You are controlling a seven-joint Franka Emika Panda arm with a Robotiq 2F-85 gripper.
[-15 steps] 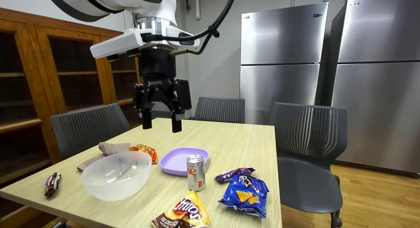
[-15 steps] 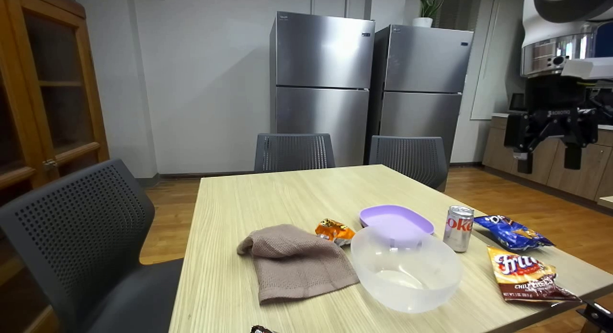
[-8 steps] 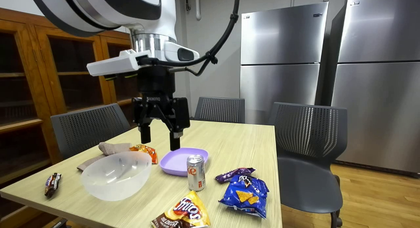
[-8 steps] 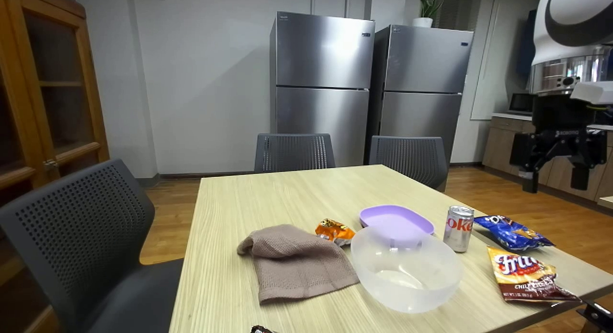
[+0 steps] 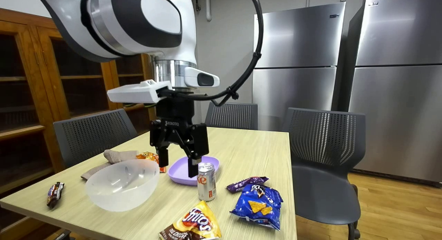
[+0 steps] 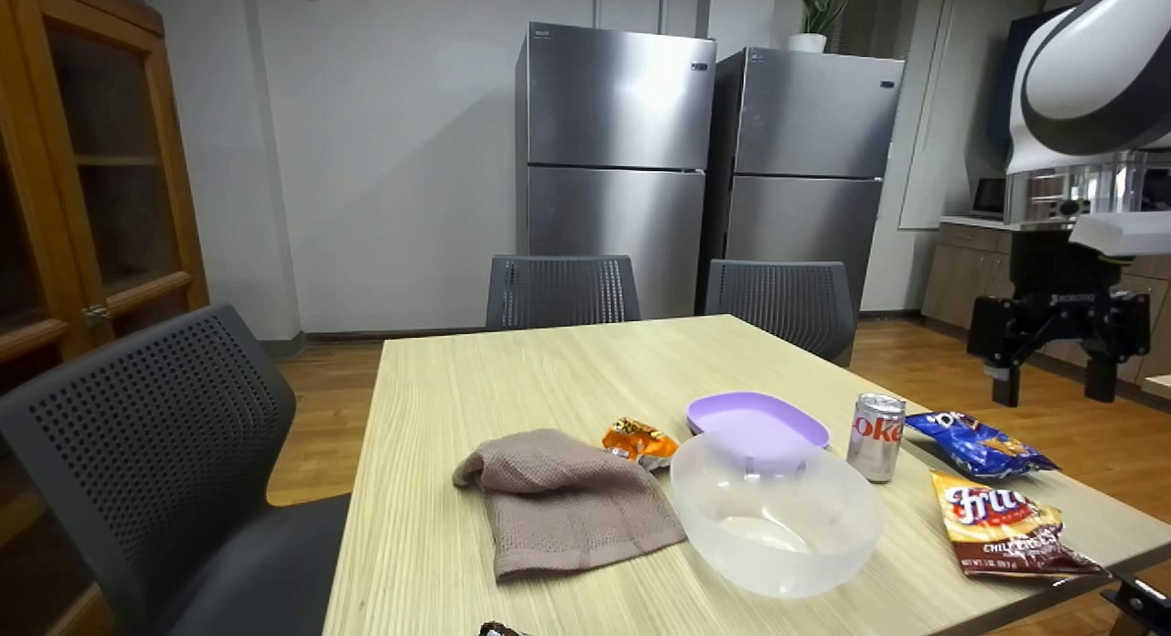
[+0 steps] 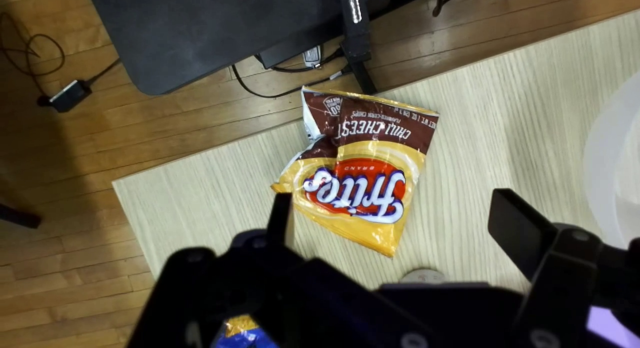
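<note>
My gripper [image 5: 178,163] is open and empty, pointing down above the table; it also shows in an exterior view [image 6: 1053,385] and the wrist view [image 7: 393,213]. In the wrist view the yellow and brown Fritos bag [image 7: 360,178] lies beneath and ahead of the fingers, not touching them. The bag shows in both exterior views [image 5: 195,222] [image 6: 1006,526]. A silver Coke can [image 5: 207,184] stands upright nearby; its top [image 7: 422,276] peeks past the gripper body. A blue chip bag [image 5: 259,205] and a purple wrapper [image 5: 247,184] lie beside it.
On the wooden table [image 5: 248,146] are a translucent bowl [image 5: 121,188], a purple plate [image 5: 178,172], a brown cloth [image 6: 567,508], an orange snack bag [image 6: 639,442] and a chocolate bar [image 5: 55,195]. Chairs [image 5: 324,143] stand round it. The Fritos bag lies near a table edge.
The arm and open gripper have moved down toward the table, and lately a little to the right in an exterior view. The objects on the table have not moved.
</note>
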